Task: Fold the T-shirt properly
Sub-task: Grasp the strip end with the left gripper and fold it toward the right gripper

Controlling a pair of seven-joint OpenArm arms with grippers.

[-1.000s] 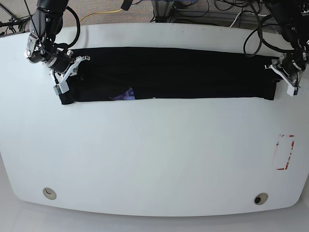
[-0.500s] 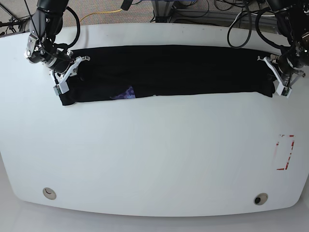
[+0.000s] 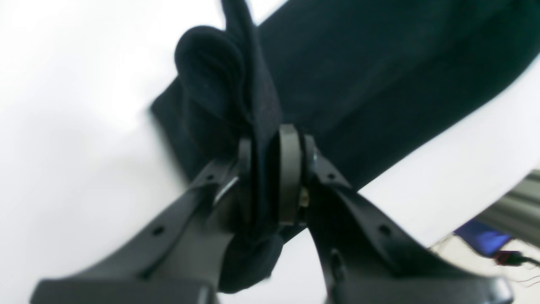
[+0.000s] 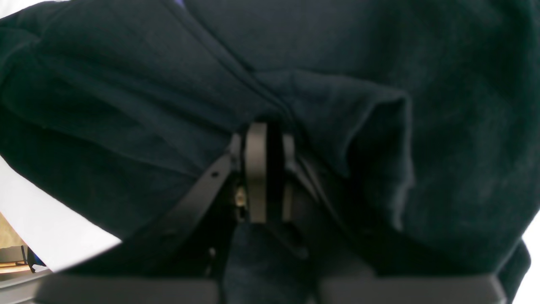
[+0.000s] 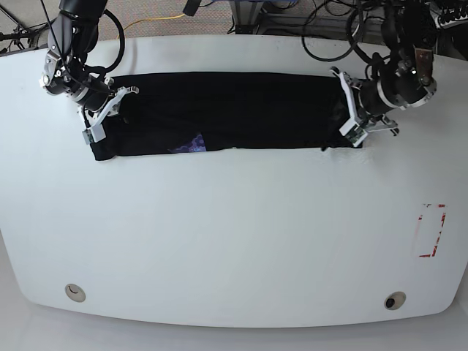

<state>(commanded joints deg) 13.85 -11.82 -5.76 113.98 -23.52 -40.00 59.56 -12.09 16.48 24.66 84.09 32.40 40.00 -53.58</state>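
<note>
Shirt: you are seeing the black shirt lying as a long, wide strip on the far part of the table, running across the base view between the two grippers.
Print: a purple patch is showing at the shirt's near edge, toward the right arm's end of the table.
Left gripper: your left gripper is clamping a bunched ridge of shirt, cloth passing between its fingers and spilling out below them, over the table's far part.
Right gripper: your right gripper is pinching shirt cloth between its fingers at the other end of the strip, with folds and a long seam running around it.
Left arm: your left arm is reaching in over the table's far edge and covering that end of the shirt in the base view.
Right arm: your right arm is reaching over the table's far corner.
Surface: the table is showing smooth and white, with rounded near corners.
Fittings: one round fitting is sitting at the table's near corner on the right arm's side, another at the opposite near corner.
Marking: a broken red outline is showing on the table, on the left arm's side.
Room: beyond the table, a yellow cable is running near dark cables; a blurred blue thing is lying past its edge.
</note>
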